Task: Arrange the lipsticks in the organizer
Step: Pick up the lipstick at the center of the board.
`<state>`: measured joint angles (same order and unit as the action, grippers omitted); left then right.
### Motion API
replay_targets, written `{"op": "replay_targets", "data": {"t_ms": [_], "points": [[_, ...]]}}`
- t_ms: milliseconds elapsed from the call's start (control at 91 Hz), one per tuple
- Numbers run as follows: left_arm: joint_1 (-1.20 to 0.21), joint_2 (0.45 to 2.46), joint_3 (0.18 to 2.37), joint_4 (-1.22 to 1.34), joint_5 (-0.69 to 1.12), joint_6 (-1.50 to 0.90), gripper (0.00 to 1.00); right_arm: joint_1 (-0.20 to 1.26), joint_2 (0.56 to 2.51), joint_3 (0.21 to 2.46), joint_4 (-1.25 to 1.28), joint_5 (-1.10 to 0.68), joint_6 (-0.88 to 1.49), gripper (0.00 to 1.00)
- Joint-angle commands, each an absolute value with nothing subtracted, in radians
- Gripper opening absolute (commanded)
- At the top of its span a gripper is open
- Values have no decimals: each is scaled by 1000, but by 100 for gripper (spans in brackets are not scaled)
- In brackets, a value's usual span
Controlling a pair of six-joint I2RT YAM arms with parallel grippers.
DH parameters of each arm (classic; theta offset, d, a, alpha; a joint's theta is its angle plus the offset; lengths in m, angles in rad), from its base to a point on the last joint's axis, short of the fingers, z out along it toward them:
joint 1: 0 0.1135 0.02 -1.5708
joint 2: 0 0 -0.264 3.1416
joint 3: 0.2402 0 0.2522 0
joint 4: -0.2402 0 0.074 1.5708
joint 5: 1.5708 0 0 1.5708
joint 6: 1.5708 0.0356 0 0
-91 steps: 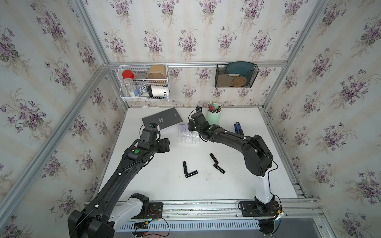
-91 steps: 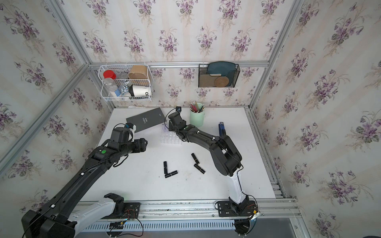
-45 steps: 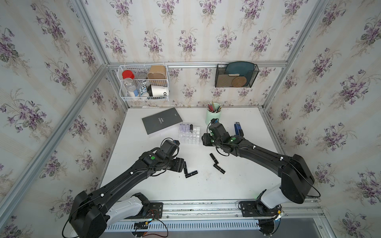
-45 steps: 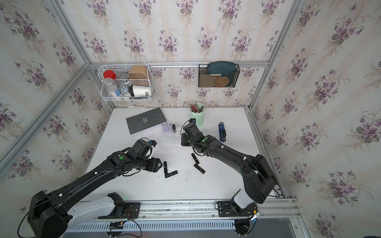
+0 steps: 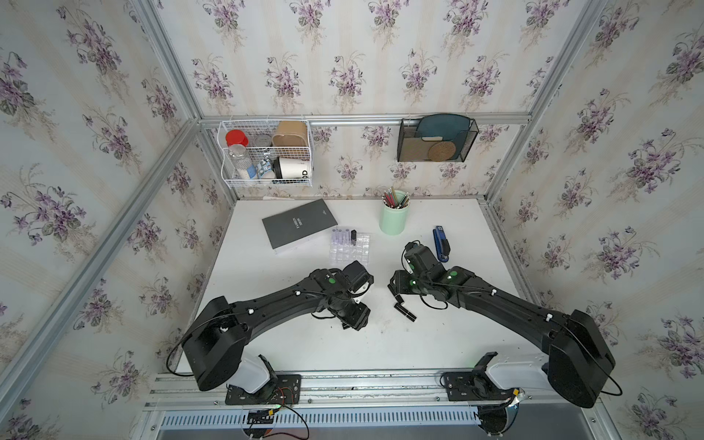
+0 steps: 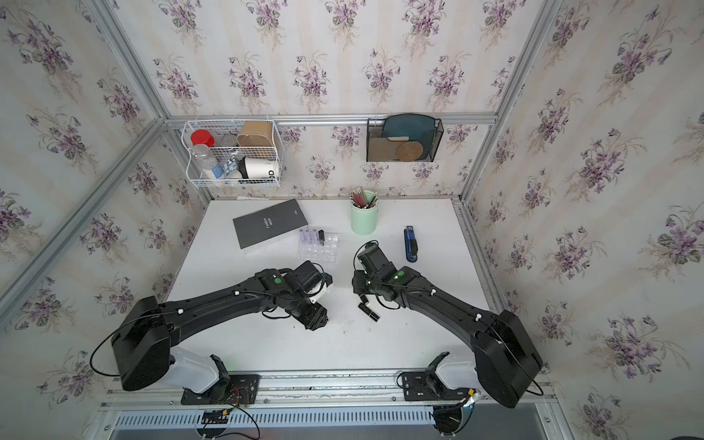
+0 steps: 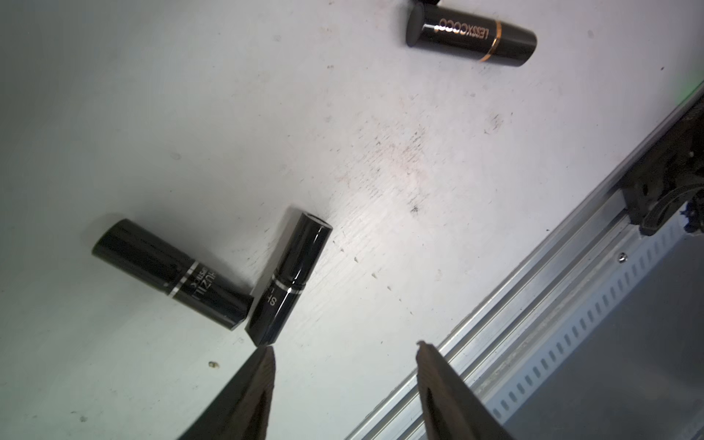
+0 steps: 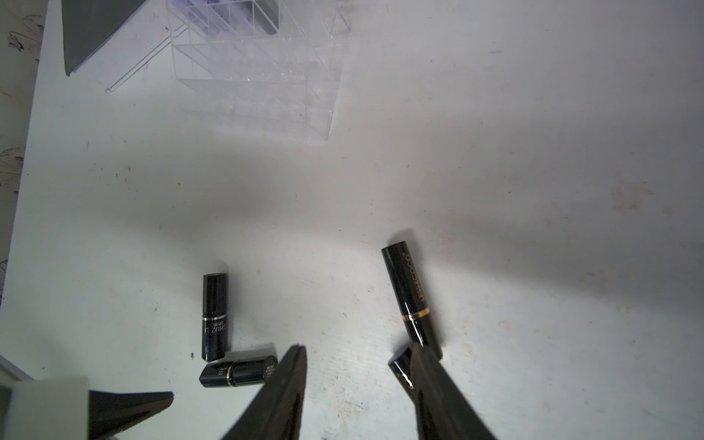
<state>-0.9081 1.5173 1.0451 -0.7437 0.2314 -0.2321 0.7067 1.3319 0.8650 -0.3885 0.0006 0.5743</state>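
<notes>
— Where is the organizer sitting?

— The organizer (image 5: pixel 349 249) is standing on the table (image 5: pixel 438 343) just beside a grey book (image 5: pixel 301 224). Three lilac lipsticks (image 5: pixel 340 236) and one black lipstick (image 5: pixel 353 237) are standing upright in its far row.

— And the arms?

— The left end effector (image 7: pixel 344 347) is hanging with its jaws apart, gripping nothing. One fingertip (image 7: pixel 263 365) is sitting just short of a black tube (image 7: pixel 289 284), which is lying at an angle, touching a second black tube (image 7: pixel 171 280). The right end effector (image 8: pixel 357 346) is gaping too, empty. A gold-banded tube (image 8: pixel 411 297) is lying by one finger, which is partly hiding a fourth black tube (image 8: pixel 400 371).
</notes>
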Motion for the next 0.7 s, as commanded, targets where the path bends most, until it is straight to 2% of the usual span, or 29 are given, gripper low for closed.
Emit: {"op": "replay_targets", "data": {"t_ms": [0,275,341,429,538,604,692], "points": [[-922,1565,1097,-828,189,-151,63,704,1320,857,-396,-4,565,50],[-926,1672,1216,-964,67,-118,59,704,1323,827,-350,-13,575,50],[-891,1662,1216,-980,21,-152,56,704,1322,827,-350,-13,576,50],[-813,1622,1186,-958,60,-248,50,704,1313,822,-344,-8,578,50],[-775,1574,1146,-900,132,-368,54,704,1327,827,-338,-14,578,50],[-773,1579,1135,-881,174,-416,62,704,1338,831,-331,-19,577,50],[-774,1606,1121,-869,189,-450,63,704,1347,837,-318,-27,580,50]]}}
